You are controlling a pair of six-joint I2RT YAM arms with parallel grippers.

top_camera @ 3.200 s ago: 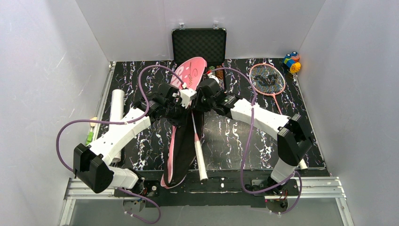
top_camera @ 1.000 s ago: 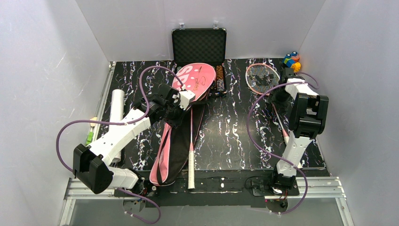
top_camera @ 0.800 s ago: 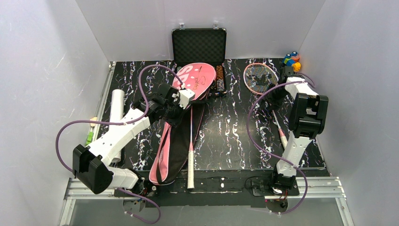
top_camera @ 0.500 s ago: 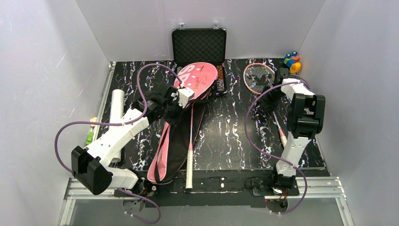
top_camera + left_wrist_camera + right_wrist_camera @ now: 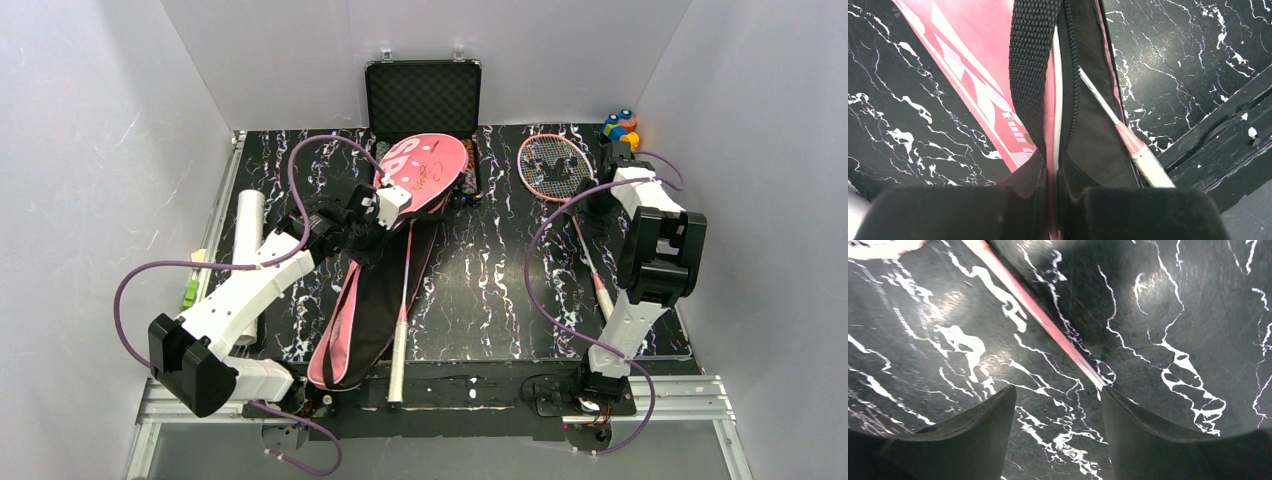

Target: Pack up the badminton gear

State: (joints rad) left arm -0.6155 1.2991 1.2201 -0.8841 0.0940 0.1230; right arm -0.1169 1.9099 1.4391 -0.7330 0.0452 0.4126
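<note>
Far right, the right gripper (image 5: 1057, 390), jaws spread, has reached the second racket (image 5: 553, 168), next for packing; the left gripper (image 5: 1053, 165) pinches the cover (image 5: 425, 170).

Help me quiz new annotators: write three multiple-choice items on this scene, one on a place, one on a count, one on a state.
1. Where does the loose racket have its head?
A. At the right rear of the table, near the multicoloured toy
B. Inside the black case
C. Across the white tube

2. How many rackets show in the top view?
A. One
B. Two
C. Three

3. What is the left gripper doing?
A. Hanging open over bare marble
B. Shut on the pink cover
C. Shut on a shuttlecock

Answers:
1 A: its strung head lies on the table near the toy.
2 B: there is the loose one, plus the second racket, whose handle sticks out of the cover.
3 B: the left wrist view shows it pinching the cover's edge beside the black strap.
</note>
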